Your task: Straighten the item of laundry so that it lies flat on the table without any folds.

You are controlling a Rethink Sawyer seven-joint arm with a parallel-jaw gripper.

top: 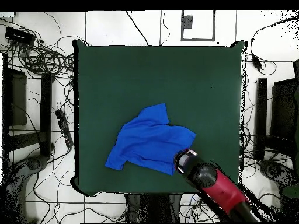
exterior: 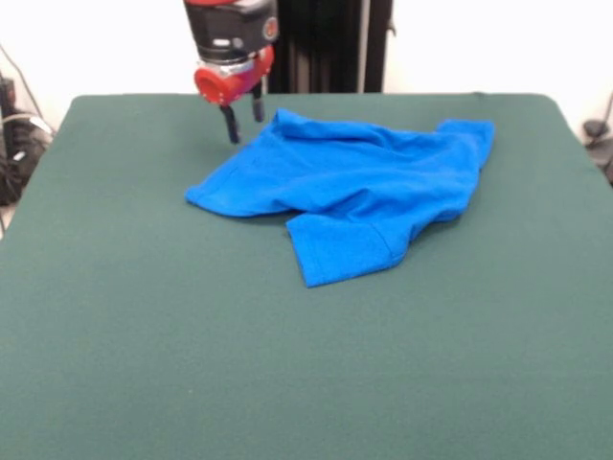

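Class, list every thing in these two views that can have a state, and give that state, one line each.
Shirt: crumpled, folded over itself, one sleeve spread toward the table's near side, not flat.
Hand: open, empty, fingers pointing down beside the shirt's edge, not gripping it.
Table: bears only the shirt.

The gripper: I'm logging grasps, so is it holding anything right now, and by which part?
Nothing is held. The gripper hangs open just beside the T-shirt, near its edge, with no cloth between its fingers.
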